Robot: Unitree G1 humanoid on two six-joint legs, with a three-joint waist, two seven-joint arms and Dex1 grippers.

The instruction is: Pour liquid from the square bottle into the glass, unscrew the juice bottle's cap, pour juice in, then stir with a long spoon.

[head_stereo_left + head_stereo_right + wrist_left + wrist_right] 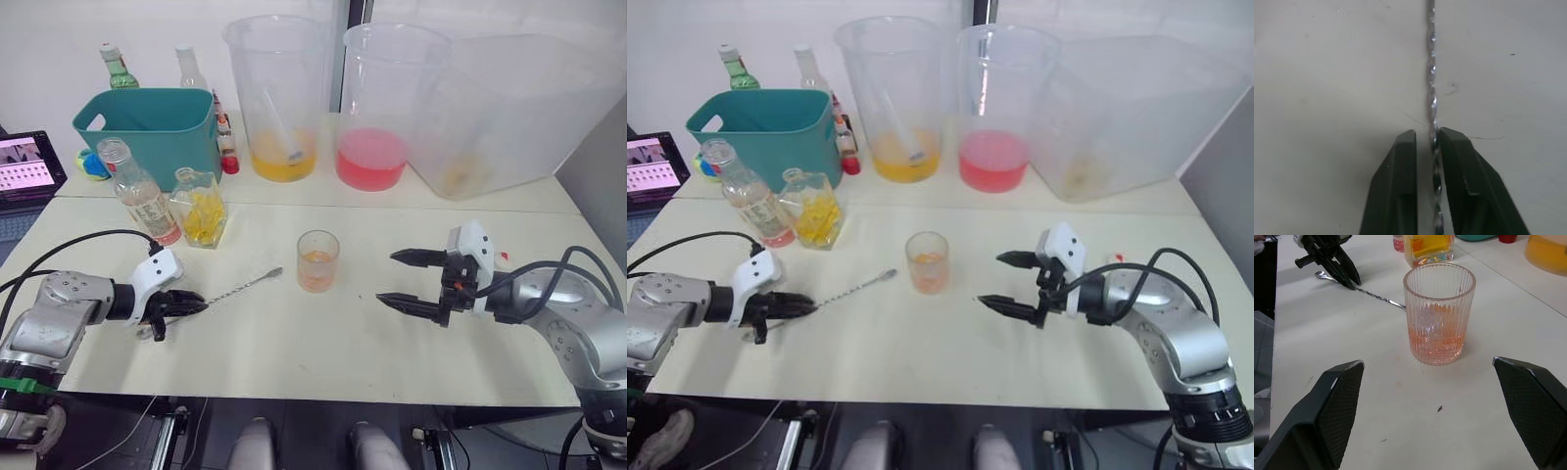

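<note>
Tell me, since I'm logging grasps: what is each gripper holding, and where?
Left gripper holds nothing, its fingers either side of the long spoon's twisted shaft; right gripper holds nothing.

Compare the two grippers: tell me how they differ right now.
The left gripper has its fingers nearly closed around the long spoon's twisted handle; the right gripper is spread wide and holds nothing. The left one sits low at the table beside the spoon; the right one faces the glass from a distance, not touching it. Both point inward towards the glass and have black fingers.
</note>
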